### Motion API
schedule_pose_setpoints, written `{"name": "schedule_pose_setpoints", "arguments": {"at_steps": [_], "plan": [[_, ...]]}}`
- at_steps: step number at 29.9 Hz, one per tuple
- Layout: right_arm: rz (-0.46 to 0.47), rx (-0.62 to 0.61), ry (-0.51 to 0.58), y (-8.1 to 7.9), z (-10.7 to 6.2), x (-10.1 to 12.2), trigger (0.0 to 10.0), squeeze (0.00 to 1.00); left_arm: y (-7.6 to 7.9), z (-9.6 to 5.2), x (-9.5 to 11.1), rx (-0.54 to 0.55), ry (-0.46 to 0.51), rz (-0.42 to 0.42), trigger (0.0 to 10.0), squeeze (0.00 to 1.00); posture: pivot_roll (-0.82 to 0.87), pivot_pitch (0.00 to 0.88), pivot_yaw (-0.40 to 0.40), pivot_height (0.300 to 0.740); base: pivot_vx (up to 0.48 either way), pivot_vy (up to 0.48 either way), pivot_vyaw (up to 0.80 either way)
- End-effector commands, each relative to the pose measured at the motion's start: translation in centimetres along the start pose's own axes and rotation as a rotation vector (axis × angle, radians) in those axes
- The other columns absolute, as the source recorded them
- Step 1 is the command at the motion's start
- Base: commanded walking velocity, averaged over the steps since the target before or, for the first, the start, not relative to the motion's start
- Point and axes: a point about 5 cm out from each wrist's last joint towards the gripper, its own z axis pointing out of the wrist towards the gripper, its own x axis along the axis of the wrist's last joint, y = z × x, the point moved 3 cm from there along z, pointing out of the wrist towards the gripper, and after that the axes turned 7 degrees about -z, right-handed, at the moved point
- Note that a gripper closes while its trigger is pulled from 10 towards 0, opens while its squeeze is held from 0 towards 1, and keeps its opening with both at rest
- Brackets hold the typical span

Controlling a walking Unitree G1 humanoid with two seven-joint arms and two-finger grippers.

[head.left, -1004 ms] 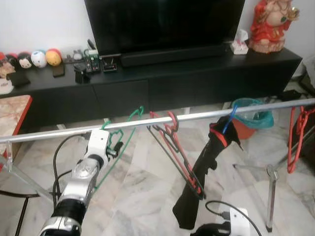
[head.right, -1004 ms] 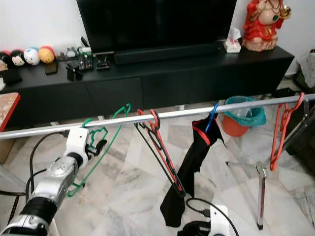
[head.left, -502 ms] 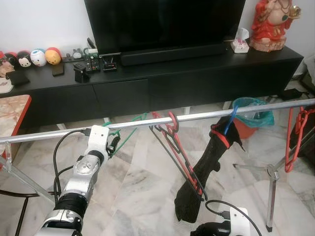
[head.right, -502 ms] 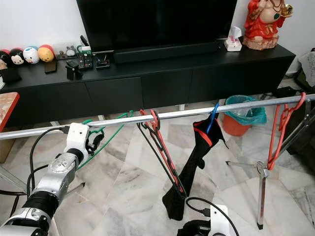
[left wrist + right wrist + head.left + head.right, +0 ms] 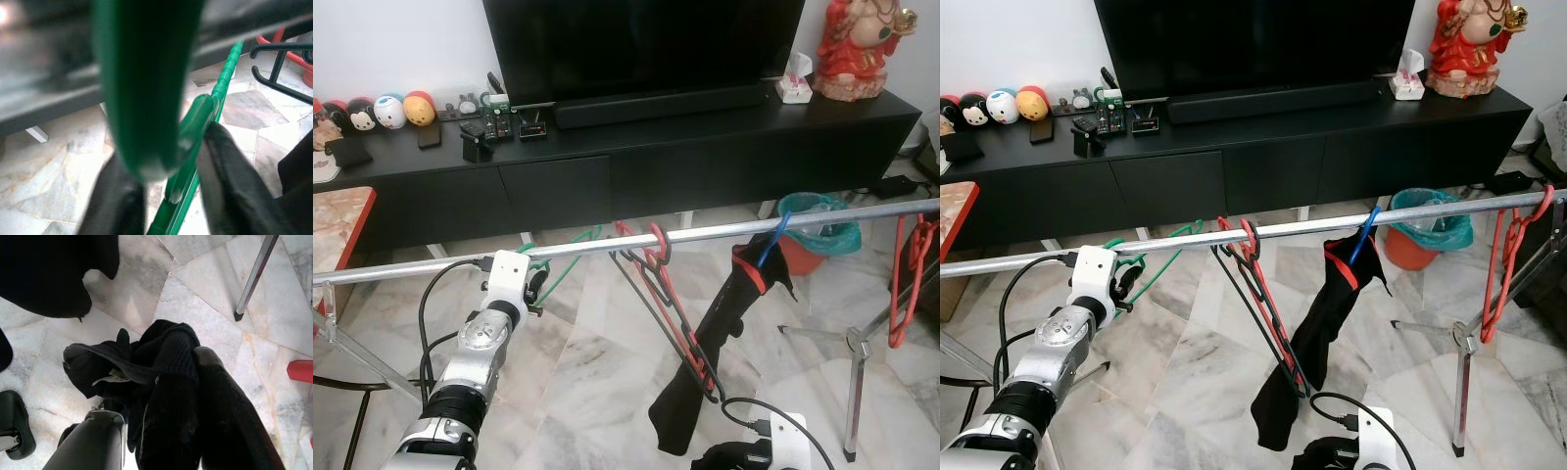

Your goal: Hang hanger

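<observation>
The green hanger (image 5: 558, 257) sits with its hook at the silver rail (image 5: 724, 229), its thin frame slanting down to the left claw (image 5: 534, 286), whose two black fingers (image 5: 222, 186) stand open around the green plastic. It looks light, stiff and slick, so a hold near the neck seems wisest. Further along hang red and black hangers (image 5: 656, 284) and a black garment (image 5: 720, 343). The right claw (image 5: 161, 431), low over the marble floor (image 5: 587, 382), pinches dark cloth (image 5: 146, 362).

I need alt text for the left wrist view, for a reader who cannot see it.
Close-up: the left gripper is open around a green hanger, whose blurred hook fills the foreground. Behind lie marble floor tiles, and black and red hangers show at the edge.
</observation>
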Motion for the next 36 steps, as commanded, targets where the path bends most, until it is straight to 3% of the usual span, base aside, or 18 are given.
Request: {"name": "schedule_pose_setpoints", "arguments": {"at_steps": [1, 15, 29, 30, 31, 32, 33, 36], "plan": [[0.005, -0.003, 0.027, -0.1, 0.1, 0.8, 10.0, 0.00, -0.4, 0.0, 0.8, -0.003, 0.030, 0.010, 0.0, 0.00, 0.01, 0.000, 0.044, 0.728, 0.000, 0.000, 0.00], [-0.001, 0.000, 0.031, -0.3, 0.0, 0.9, 10.0, 0.00, -0.6, -0.8, 2.5, -0.001, 0.100, 0.013, 0.0, 0.00, 0.01, 0.000, 0.044, 0.728, 0.000, 0.000, 0.00], [-0.009, 0.005, 0.034, -0.4, 0.0, 0.9, 10.0, 0.00, -0.9, -3.0, 0.8, 0.020, 0.064, 0.020, 0.0, 0.00, 0.02, 0.000, 0.046, 0.728, 0.000, 0.000, 0.00], [-0.009, 0.006, 0.036, -0.4, 0.0, 0.9, 10.0, 0.00, -0.8, -3.2, 0.5, 0.010, 0.053, 0.036, 1.2, 0.00, 0.02, 0.000, 0.047, 0.728, 0.000, 0.000, 0.00], [-0.010, 0.006, 0.036, -0.5, 0.0, 0.9, 10.0, 0.00, -0.7, -3.2, 0.4, 0.004, 0.051, 0.045, 1.2, 0.00, 0.02, 0.000, 0.047, 0.728, 0.000, 0.000, 0.00], [-0.010, 0.007, 0.036, -0.5, 0.0, 0.9, 10.0, 0.00, -0.5, -3.4, 0.3, -0.002, 0.052, 0.055, 4.2, 0.00, 0.02, 0.000, 0.048, 0.728, 0.000, 0.000, 0.00], [-0.010, 0.007, 0.036, -0.5, 0.0, 0.9, 10.0, 0.00, -0.4, -3.4, 0.3, -0.001, 0.052, 0.049, 10.0, 0.00, 0.02, 0.000, 0.048, 0.728, 0.000, 0.000, 0.00], [-0.009, 0.008, 0.036, -0.5, 0.0, 0.9, 10.0, 0.00, 0.3, -3.8, 0.4, -0.036, 0.062, 0.012, 10.0, 0.00, 0.02, 0.000, 0.050, 0.728, 0.000, 0.000, 0.00]]}}
